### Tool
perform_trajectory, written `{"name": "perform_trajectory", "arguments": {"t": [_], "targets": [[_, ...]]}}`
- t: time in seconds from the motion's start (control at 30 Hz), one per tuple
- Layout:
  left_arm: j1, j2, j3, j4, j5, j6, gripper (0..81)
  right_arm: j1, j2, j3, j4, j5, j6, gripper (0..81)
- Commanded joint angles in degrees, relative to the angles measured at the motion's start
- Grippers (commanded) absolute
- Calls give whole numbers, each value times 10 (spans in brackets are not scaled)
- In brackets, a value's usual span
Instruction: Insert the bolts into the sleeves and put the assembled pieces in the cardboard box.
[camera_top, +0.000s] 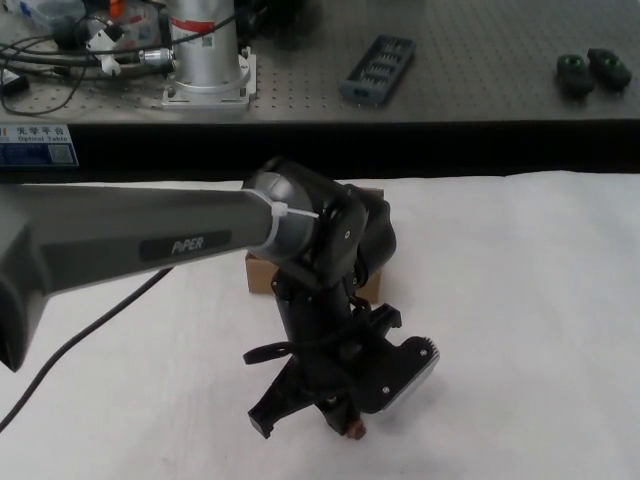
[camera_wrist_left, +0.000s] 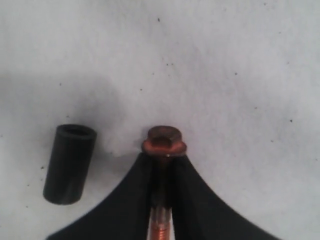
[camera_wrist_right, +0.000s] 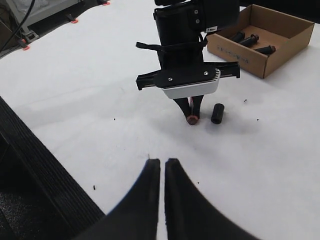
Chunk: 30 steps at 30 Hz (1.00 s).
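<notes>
— What is the left gripper doing?

— It is clamped on a copper bolt. The two black fingers pinch the shank, and the flanged head sticks out just past their tips, pointing at the white cloth. Whether the head touches the cloth, I cannot tell.

— And where is that in the scene?

— Near the front edge of the cloth, about midway across. The left arm comes in from the left side and bends down there.

— The sleeve?

— One black sleeve sits on the cloth just beside the bolt, apart from it, with nothing gripping it. One open end shows. I cannot say whether it stands on end or lies on its side.

— The cardboard box?

— The cardboard box sits farther back on the cloth, beyond the left gripper, partly hidden by the arm in the high view. Three assembled pieces lie inside, dark sleeves with copper-coloured bolt heads at their ends.

— The right gripper?

— The right gripper hangs above bare cloth, well apart from the bolt and sleeve. Its fingers are drawn together with a thin slit between them and nothing in it.
</notes>
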Motion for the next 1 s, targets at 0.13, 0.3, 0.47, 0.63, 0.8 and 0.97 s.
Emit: {"name": "perform_trajectory", "arguments": {"t": [0.13, 0.3, 0.47, 0.63, 0.8, 0.97], "targets": [[-4, -22, 5, -181, -1, -149, 6, -3, -3, -6, 3, 1, -3, 37], [-2, -73, 5, -243, 3, -341, 6, -3, -3, -6, 3, 29, -3, 37], [11, -139, 5, -236, 68, -499, 6, -3, -3, -6, 3, 36, -3, 37], [14, -195, 5, -198, 98, -536, 6, -3, -3, -6, 3, 49, -3, 37], [14, -236, 5, -134, 137, -564, 6, -3, 11, -6, 1, 141, -3, 37], [14, -266, 5, -71, 198, -593, 6, -3, 120, -10, -32, 140, -39, 37]]}}
